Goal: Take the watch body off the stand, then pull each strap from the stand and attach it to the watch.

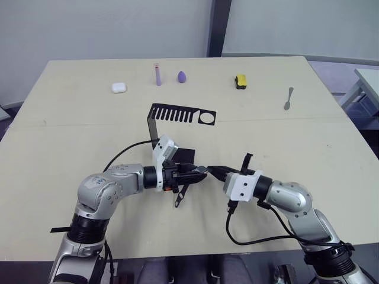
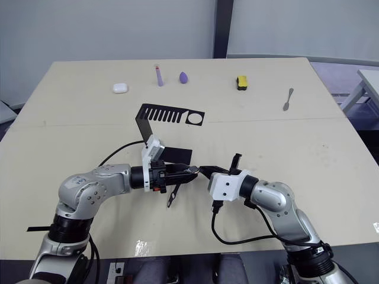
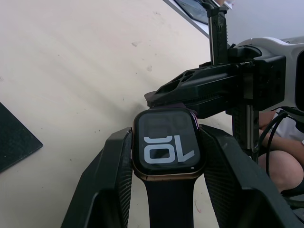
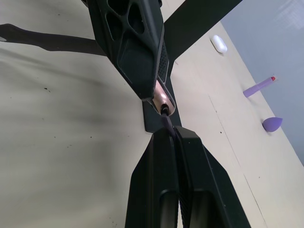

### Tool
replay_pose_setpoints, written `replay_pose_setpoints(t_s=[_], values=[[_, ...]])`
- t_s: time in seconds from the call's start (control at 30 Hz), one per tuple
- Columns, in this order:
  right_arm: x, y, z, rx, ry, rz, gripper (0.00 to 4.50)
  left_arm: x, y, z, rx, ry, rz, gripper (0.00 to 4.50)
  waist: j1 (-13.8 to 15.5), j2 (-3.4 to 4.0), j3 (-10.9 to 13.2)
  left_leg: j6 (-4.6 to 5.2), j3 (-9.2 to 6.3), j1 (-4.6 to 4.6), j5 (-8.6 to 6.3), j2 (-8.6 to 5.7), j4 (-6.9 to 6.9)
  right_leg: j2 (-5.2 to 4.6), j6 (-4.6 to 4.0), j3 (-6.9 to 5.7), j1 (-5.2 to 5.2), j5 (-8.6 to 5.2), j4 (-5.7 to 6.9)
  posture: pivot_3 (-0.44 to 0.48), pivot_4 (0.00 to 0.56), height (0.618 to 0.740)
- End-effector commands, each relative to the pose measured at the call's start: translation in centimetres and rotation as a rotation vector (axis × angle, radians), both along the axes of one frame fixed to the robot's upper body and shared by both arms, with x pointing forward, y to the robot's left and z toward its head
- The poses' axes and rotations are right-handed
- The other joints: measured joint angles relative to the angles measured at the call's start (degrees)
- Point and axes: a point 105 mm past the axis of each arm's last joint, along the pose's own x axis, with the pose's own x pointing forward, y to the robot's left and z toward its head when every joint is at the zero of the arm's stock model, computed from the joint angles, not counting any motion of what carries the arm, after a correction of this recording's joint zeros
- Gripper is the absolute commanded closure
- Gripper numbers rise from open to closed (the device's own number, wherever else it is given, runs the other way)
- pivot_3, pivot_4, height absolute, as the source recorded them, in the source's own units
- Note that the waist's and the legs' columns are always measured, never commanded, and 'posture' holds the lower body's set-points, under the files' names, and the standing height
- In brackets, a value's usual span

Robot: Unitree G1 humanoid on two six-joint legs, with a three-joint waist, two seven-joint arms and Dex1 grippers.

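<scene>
Your left gripper (image 3: 166, 156) clamped the watch (image 3: 165, 149); your right gripper (image 4: 173, 135) pinched a strap (image 4: 167, 122) against it

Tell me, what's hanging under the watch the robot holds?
A dark strap hangs below the watch body, clamped in the left gripper. Their joint is visible to the wrist camera.

The pale table (image 1: 296, 148) carries the black stand (image 1: 177, 121), its flat foot just beyond the two pincers. Well past the pincers, along the far edge, lie a white case (image 1: 119, 87), a lilac stick (image 1: 158, 75), a purple egg-shaped sponge (image 1: 181, 76), a yellow-black block (image 1: 240, 81) and a spoon (image 1: 288, 99).
</scene>
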Motion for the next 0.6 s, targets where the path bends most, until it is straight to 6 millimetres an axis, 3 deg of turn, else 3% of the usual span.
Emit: replay_pose_setpoints(t_s=[0.03, 0.6], values=[[-0.43, 1.50, 1.16, 0.043, -0.049, 0.045, 4.50, -1.70, -2.09, 1.16, -0.037, -0.042, -0.117, 2.89, 0.00, 0.00, 0.00, 0.00, 0.00, 0.00, 0.00, 0.00, 0.00, 0.00, 0.00, 0.00, 0.00, 0.00, 0.00, 0.000, 0.150, 0.740], [-0.47, 1.69, 1.02, 0.047, -0.042, 0.051, 4.50, -1.52, -2.04, 1.06, -0.035, -0.044, -0.105, 2.89, -0.01, 0.00, 0.00, 0.00, 0.00, 0.00, 0.00, 0.00, 0.00, 0.00, 0.00, 0.00, 0.00, 0.00, 0.00, 0.000, 0.150, 0.740]])
